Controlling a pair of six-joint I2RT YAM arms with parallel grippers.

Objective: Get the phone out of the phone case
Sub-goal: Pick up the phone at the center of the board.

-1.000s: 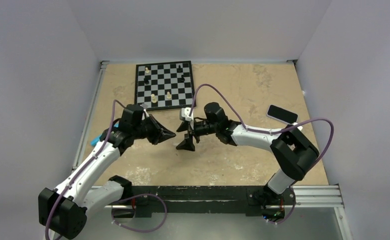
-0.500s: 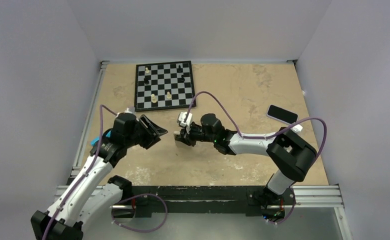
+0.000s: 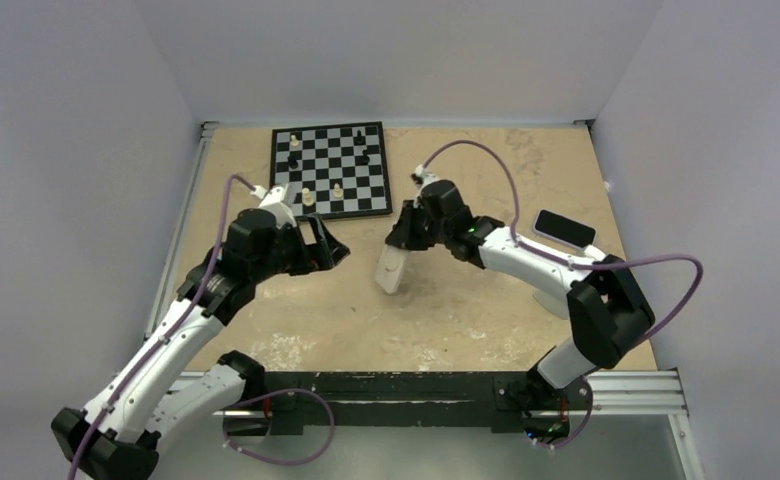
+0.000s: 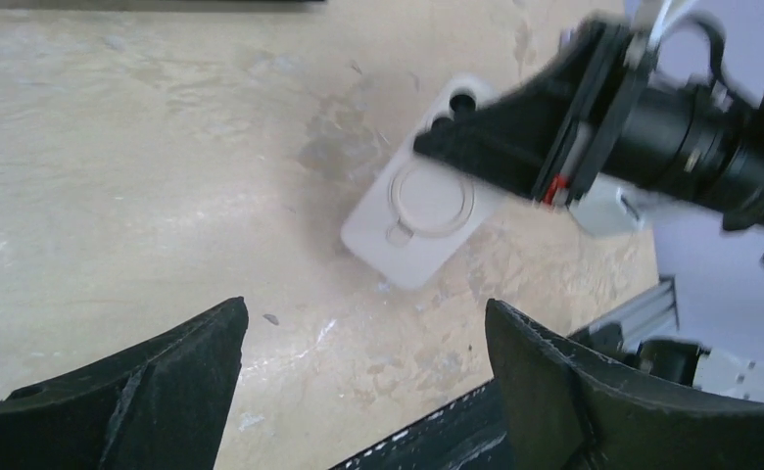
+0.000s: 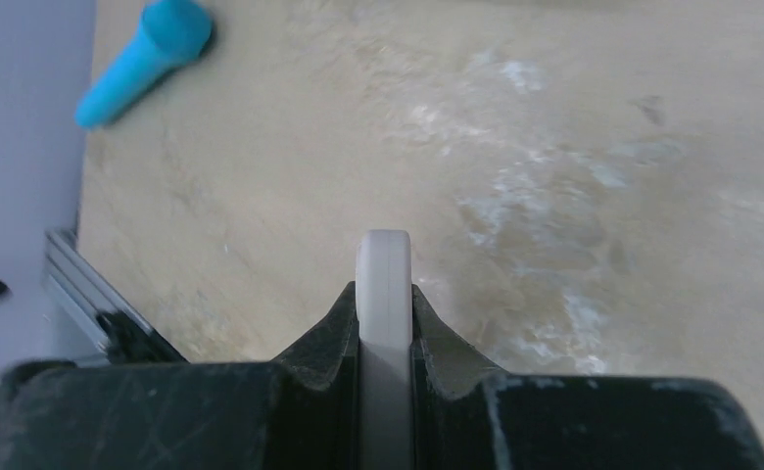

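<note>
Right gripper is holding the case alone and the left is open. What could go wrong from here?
1. The right gripper pinches the phone case only at its camera end. The rest hangs unsupported, so it might pivot or slip.
2. The left gripper is open and apart from the case, so nothing would catch a drop.
3. The chessboard and its pieces sit close behind the left gripper, and a wide swing could knock them.
</note>
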